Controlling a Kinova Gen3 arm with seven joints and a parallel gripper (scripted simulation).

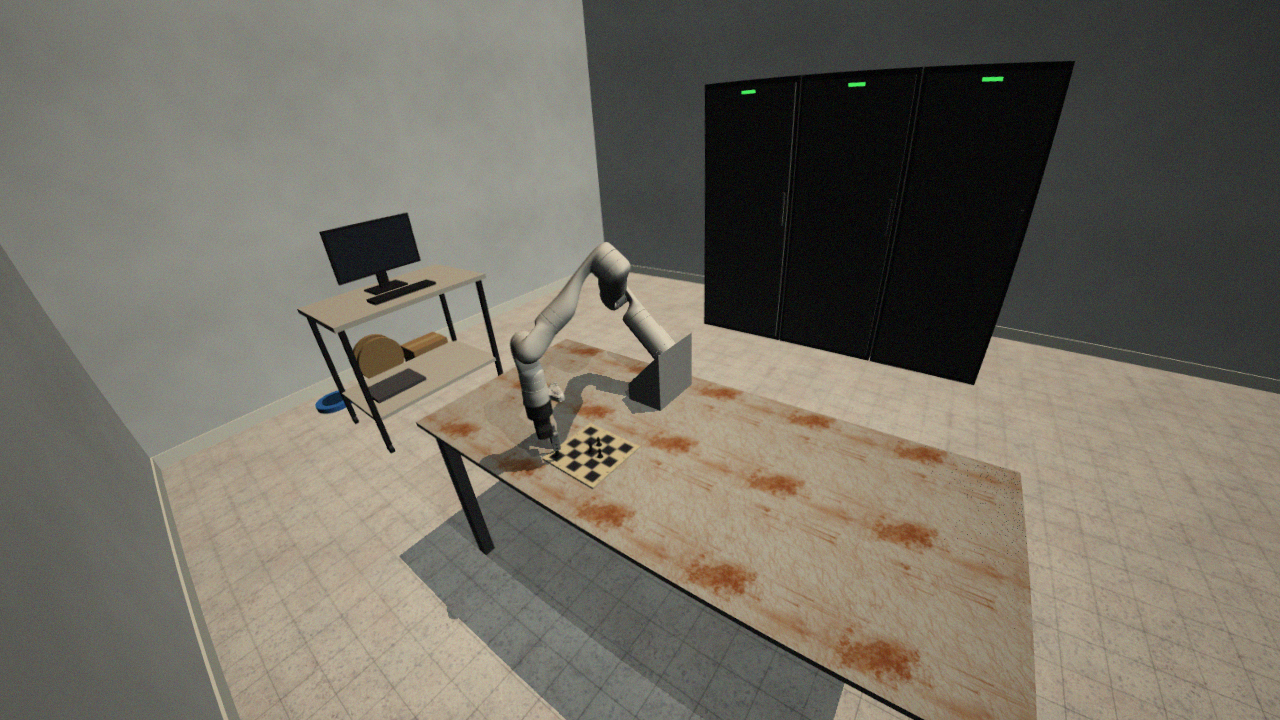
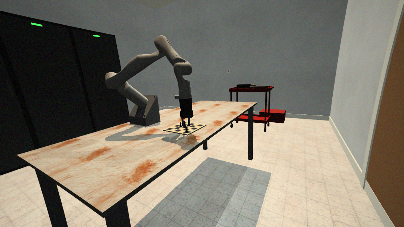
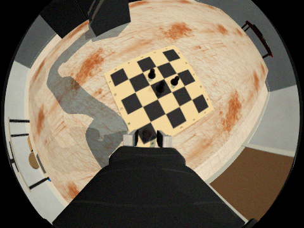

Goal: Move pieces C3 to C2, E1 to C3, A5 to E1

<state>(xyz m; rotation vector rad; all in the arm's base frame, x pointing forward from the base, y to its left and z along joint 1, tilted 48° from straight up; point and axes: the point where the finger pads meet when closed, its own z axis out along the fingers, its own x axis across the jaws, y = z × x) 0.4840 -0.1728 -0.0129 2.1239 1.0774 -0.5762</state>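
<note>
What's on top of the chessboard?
On the chessboard, three dark chess pieces stand near the middle; another dark piece is at the corner under the hand. The hand partly hides that corner in the wrist view.

Chess pieces [image 1: 598,448] [image 2: 180,124] [image 3: 160,86] on board [image 1: 590,479] [image 2: 172,130] [image 3: 126,121], board on table [image 1: 805,501] [image 2: 84,158] [image 3: 202,41]
</note>
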